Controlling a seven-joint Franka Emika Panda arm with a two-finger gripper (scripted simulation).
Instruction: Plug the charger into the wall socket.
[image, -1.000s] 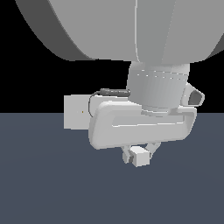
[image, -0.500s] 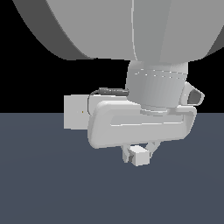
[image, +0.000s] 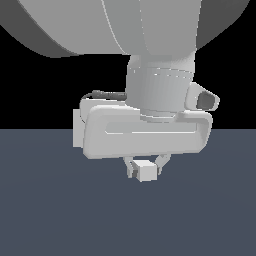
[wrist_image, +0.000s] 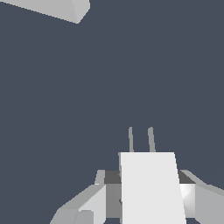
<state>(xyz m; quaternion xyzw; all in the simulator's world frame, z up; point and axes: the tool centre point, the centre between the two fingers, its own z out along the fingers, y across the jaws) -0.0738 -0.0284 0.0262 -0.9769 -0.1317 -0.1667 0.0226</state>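
Pincer (image: 146, 169) grips charger (image: 146, 171) — wall socket (image: 77, 128) seemingly well apart.

Flat dark slate-blue floor (image: 55, 215), plain and unmarked, filling the lower half of the exterior view and ending at a straight far edge against black. Standing upright near that far edge, toward the exterior view's left: an off-white wall socket (image: 77, 128), mostly hidden. Cannot tell whether its base touches the floor. Same floor across the wrist view.
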